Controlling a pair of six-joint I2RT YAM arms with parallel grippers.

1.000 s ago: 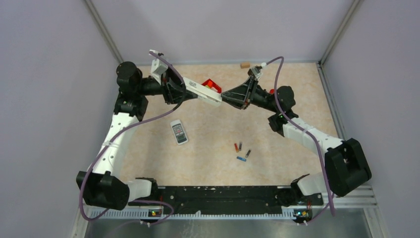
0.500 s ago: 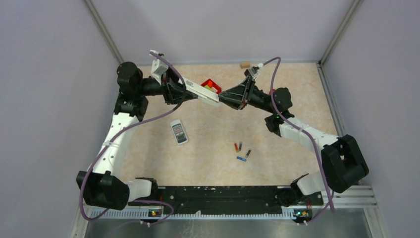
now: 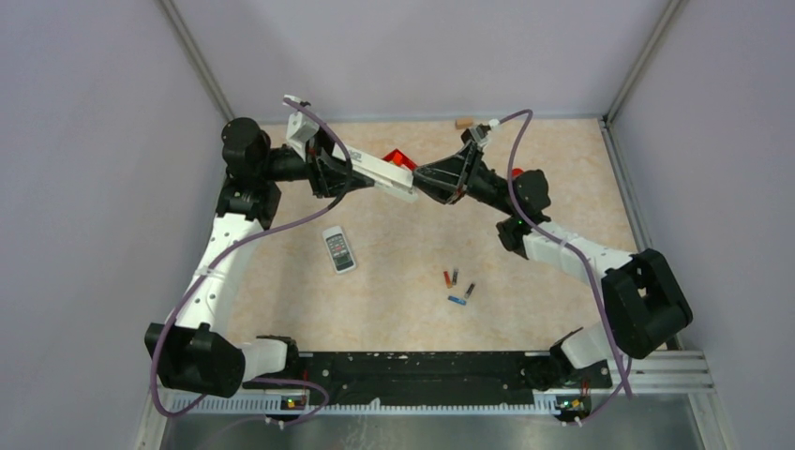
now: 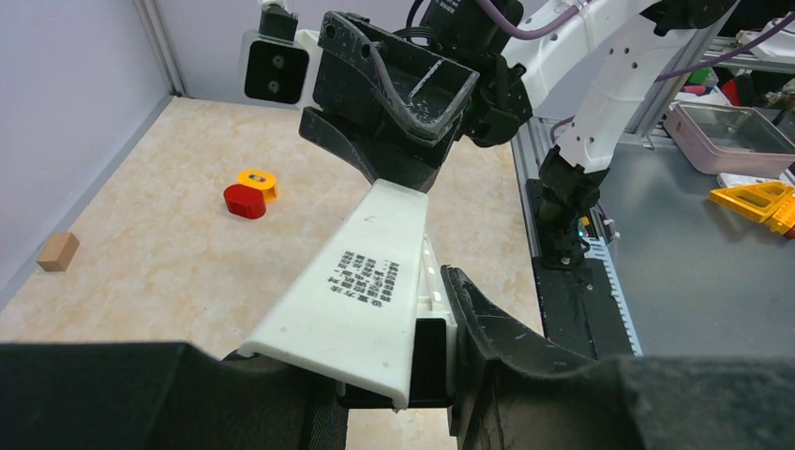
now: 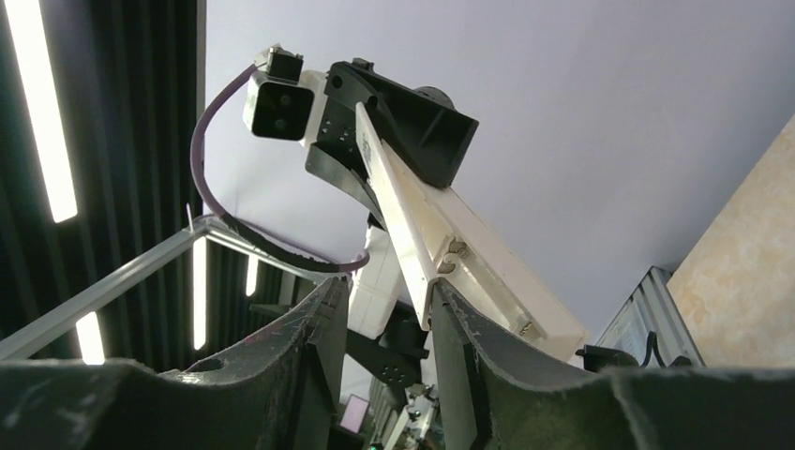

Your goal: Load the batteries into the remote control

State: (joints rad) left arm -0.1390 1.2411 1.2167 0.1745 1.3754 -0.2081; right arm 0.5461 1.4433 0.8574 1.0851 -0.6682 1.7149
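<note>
My left gripper (image 3: 349,173) is shut on one end of a long white remote control (image 3: 382,173), held in the air over the back of the table. In the left wrist view the remote (image 4: 366,281) sits between the jaws of this gripper (image 4: 394,366), its printed back cover raised off the body. My right gripper (image 3: 419,181) is at the remote's free end. Seen from the right wrist, that gripper (image 5: 386,291) is open with the remote's end in the gap, and one finger (image 5: 450,319) touches the remote (image 5: 487,272) by the cover's edge. Several batteries (image 3: 457,286) lie loose on the table.
A second, smaller remote (image 3: 339,249) lies face up left of centre. A red block (image 3: 398,157) sits under my right arm, and beside the red block (image 4: 245,201) is a yellow ring (image 4: 258,178). A wooden block (image 3: 462,122) rests at the back wall.
My right gripper has risen slightly at the remote's free end, and its jaws have widened a little. The left gripper and remote have barely shifted.
</note>
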